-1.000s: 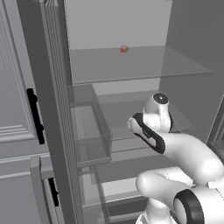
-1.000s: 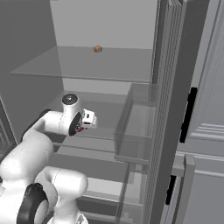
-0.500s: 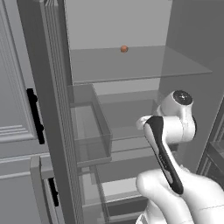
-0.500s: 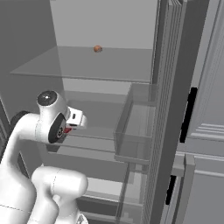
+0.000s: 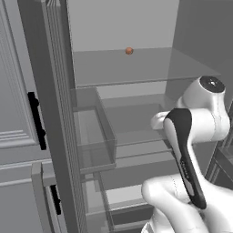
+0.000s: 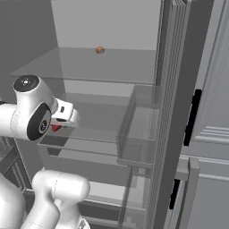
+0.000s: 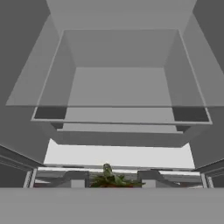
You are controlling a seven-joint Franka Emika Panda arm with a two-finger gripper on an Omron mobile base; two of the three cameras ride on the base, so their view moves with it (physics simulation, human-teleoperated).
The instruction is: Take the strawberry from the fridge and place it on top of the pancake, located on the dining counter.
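1. The fridge point(image 5: 136, 27) stood open, its pale interior and glass shelves facing the robot; a clear door bin point(image 6: 138, 129) hung on the inner side of the open door, and light grey cabinet panels with black handles point(image 5: 36, 120) flanked it in the base views.
2. A small orange-toned round fruit point(image 5: 129, 51) sat alone toward the back of the upper glass shelf point(image 6: 89, 67); it showed in the right base view too point(image 6: 99, 50).
3. The strawberry point(image 7: 111, 180) lay at the very bottom of the hand view, between the two dark finger tips; mostly its green leafy top could be seen, with a thin sliver of red under it, the rest cut off by the lower edge.
4. In the right base view a small patch of red point(image 6: 56, 127) peeked out just below the white hand, in front of the middle shelf; the arm's wrist hid most of it.
5. The gripper point(image 7: 111, 177) had its tips close on either side of the berry; they appeared closed on the strawberry, though actual contact was hard to make out at that edge.
6. In the left base view the arm's white and dark links covered part of the hand, so neither fingers nor berry could be made out there.
7. The hand was inside the fridge opening, at the level of the middle shelf.
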